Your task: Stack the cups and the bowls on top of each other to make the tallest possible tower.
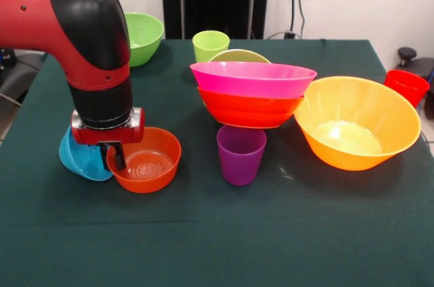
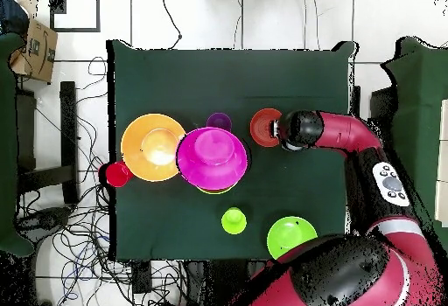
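Note:
My gripper point(image 1: 113, 163) stands at the table's left, its fingers close together astride the left rim of the small orange-red bowl point(image 1: 146, 163), which rests on the cloth. The small blue bowl point(image 1: 80, 159) leans tilted just behind the gripper. The tower is the large pink bowl point(image 1: 252, 78) on the red-orange bowl point(image 1: 249, 110), with a lime green bowl point(image 1: 239, 55) showing behind. The purple cup point(image 1: 241, 155) stands in front of it. In the overhead view the gripper point(image 2: 280, 130) sits at the orange-red bowl point(image 2: 262, 128), right of the pink bowl point(image 2: 212, 156).
The large orange bowl point(image 1: 356, 123) stands right of the tower. The red cup point(image 1: 407, 86) is at the right edge. The lime green cup point(image 1: 210, 45) and a second lime green bowl point(image 1: 142, 36) stand at the far side, on the green cloth point(image 1: 217, 246).

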Available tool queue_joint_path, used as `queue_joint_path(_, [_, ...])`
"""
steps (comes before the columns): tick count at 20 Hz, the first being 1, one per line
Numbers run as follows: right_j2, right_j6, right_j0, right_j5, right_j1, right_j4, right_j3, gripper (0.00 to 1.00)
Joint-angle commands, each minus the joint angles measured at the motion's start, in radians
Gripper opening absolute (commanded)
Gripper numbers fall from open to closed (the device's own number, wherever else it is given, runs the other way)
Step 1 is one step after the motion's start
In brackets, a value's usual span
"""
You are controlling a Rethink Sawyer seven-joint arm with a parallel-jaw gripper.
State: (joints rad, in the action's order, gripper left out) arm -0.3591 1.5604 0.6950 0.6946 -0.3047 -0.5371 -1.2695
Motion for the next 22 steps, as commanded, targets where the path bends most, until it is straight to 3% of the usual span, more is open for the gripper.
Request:
queue_joint_path(1, [-0.021,-0.18,-0.004,-0.084,0.126,-0.133,0.013,0.0])
queue_joint_path(6, [-0.029,-0.185,0.003,-0.08,0.126,-0.125,0.004,0.0])
queue_joint_path(10, [-0.026,-0.172,0.006,-0.065,0.077,-0.115,-0.045,0.0])
queue_joint_path(14, [-0.021,-0.139,0.007,-0.057,-0.007,-0.096,-0.126,0.0])
queue_joint_path(17, [-0.014,-0.101,0.003,-0.04,-0.118,-0.071,-0.22,0.0])
queue_joint_path(22, [-0.019,-0.085,0.008,0.034,-0.248,-0.023,-0.312,0.0])
